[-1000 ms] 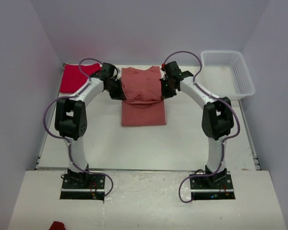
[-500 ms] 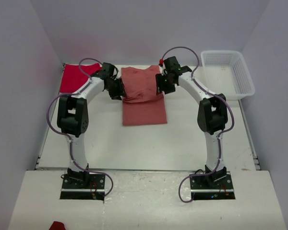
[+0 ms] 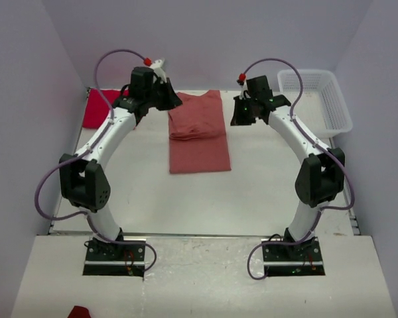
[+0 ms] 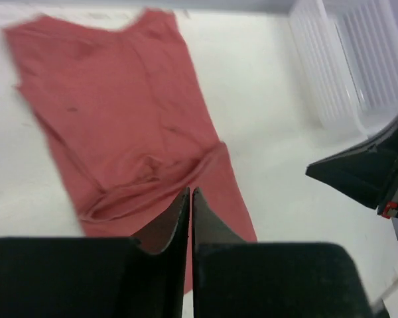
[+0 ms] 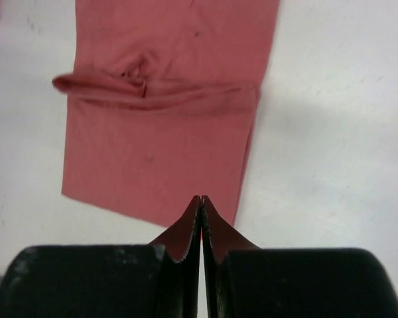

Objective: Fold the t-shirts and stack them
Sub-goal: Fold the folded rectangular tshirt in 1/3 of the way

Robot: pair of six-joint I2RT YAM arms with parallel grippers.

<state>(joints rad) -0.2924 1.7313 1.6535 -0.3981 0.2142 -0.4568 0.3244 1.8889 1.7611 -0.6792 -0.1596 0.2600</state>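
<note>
Top external view: the white bench [image 3: 265, 192] fills most of the frame. I see the salmon-pink t-shirt [image 3: 198, 136] lying at upper centre between the two arms, its far part doubled over into a thicker layer that ends in a rumpled fold across the middle. The red t-shirt [image 3: 96, 109] lies at the upper left, partly hidden behind the left arm. A white mesh basket [image 3: 328, 99] sits at the upper right. The left end effector [image 4: 190, 199] hangs over the pink shirt's left side, clenched on nothing. The right end effector [image 5: 201, 202] hangs off the shirt's right side, likewise pinched together and empty.
</note>
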